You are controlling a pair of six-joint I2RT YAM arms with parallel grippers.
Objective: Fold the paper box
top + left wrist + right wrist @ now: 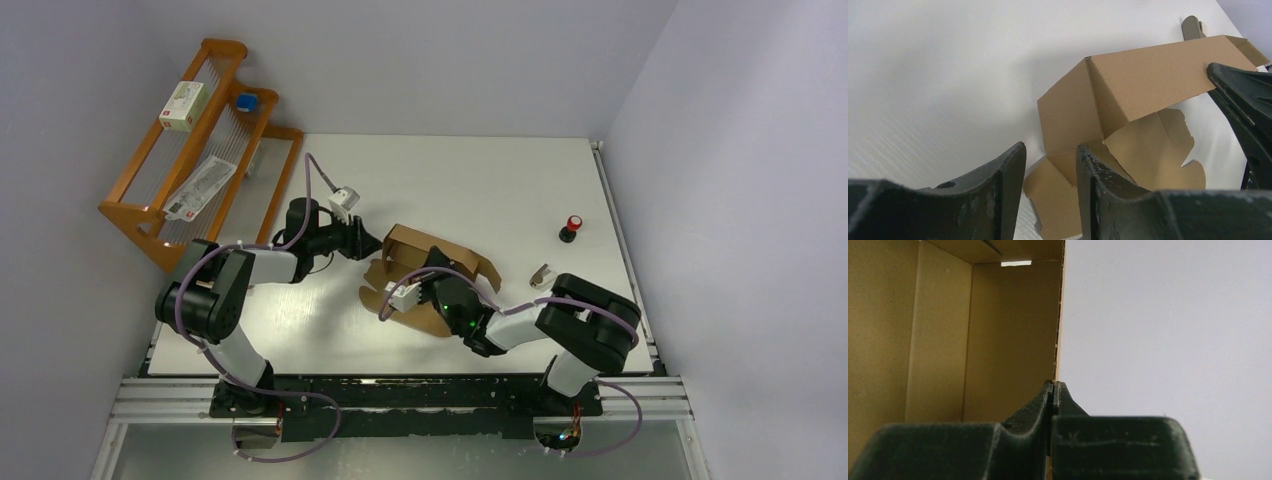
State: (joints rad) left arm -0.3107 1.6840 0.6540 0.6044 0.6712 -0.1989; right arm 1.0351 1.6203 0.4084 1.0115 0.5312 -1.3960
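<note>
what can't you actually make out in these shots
- Top view: where the right gripper pinches the paper box, hidden under its own wrist.
- Left wrist view: the box's near flaps, behind the fingers of the left gripper.
- Top view: the small pale object right of the box, too small to identify.

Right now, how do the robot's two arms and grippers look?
Both the left arm and the right arm have black joint housings joined by white links. A lilac cable runs along each, and a small white camera block sits at each wrist. Green lights glow on the right arm. The left gripper and right gripper have matte black, tapered fingers.
</note>
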